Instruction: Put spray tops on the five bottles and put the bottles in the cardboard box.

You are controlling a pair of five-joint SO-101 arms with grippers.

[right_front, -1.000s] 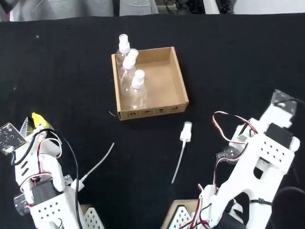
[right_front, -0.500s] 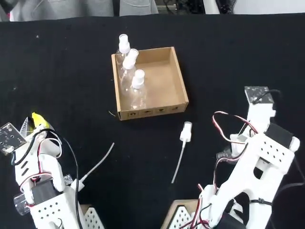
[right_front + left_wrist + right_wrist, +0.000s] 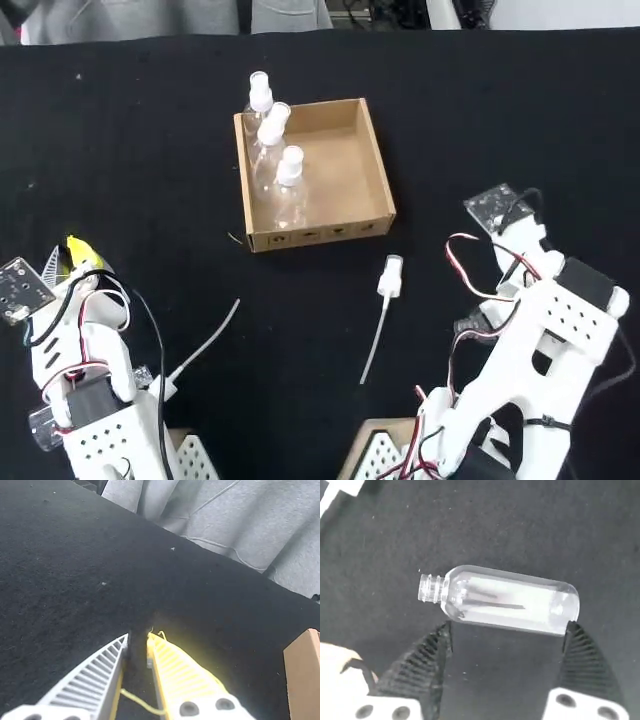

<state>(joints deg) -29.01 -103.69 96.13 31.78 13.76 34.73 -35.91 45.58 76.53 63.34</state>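
The capless bottle point(image 3: 500, 602) is lying flat on the table point(image 3: 545, 530), somewhere right of the cardboard box point(image 3: 385, 185). Its long axis runs straight across the right gripper point(image 3: 509, 630), whose jaws are spread wide, one near each end. Probably needs a wrist twist first. The left gripper point(image 3: 137, 639), pinched together on nothing, sits way left of the box.
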